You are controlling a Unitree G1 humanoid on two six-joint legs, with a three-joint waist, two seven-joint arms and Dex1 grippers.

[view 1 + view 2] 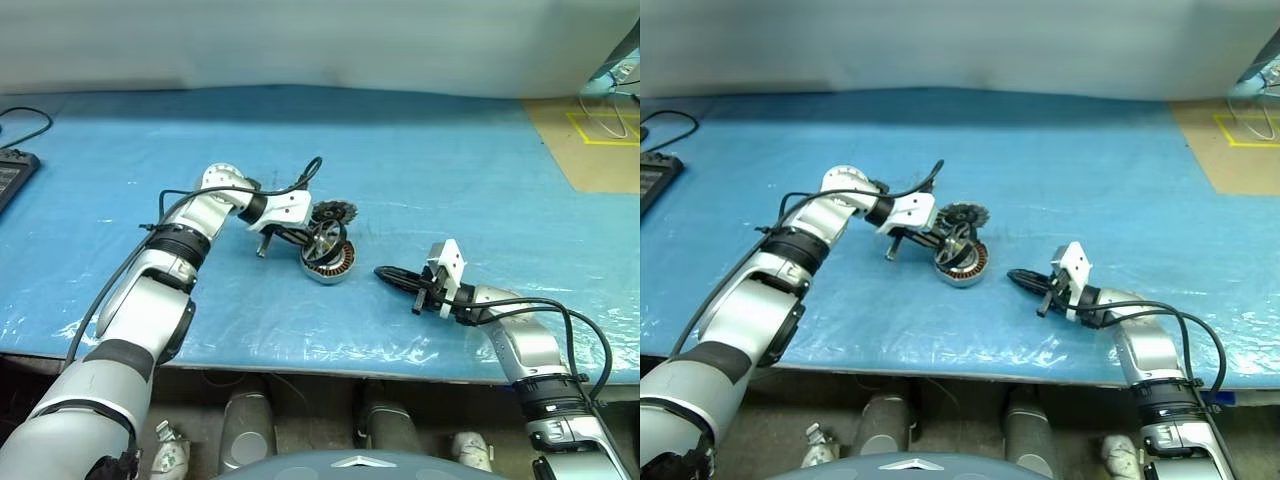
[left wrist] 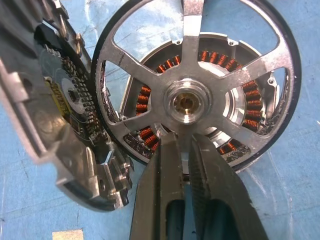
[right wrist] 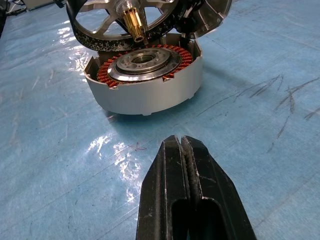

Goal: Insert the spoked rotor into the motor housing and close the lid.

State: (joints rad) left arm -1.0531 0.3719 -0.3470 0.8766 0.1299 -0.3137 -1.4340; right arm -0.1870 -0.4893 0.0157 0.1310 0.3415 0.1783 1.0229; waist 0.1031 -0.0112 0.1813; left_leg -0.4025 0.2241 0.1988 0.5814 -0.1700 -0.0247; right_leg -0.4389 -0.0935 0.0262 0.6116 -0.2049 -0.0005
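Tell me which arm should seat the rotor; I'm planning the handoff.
Left, probably. Its pincer grips a spoke of the spoked rotor, held tilted just above the motor housing, with the lid open. The right pincer sits shut, apart, holding nothing.

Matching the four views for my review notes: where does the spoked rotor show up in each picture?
Left eye view: the spoked rotor sits mid-table, tilted over the motor housing, at the left gripper.
Right eye view: same spot, slightly left of centre.
Left wrist view: the rotor is face-on, just past that gripper's fingers.
Right wrist view: at the top edge, above the housing.
Shared landmark: the housing's copper coils.
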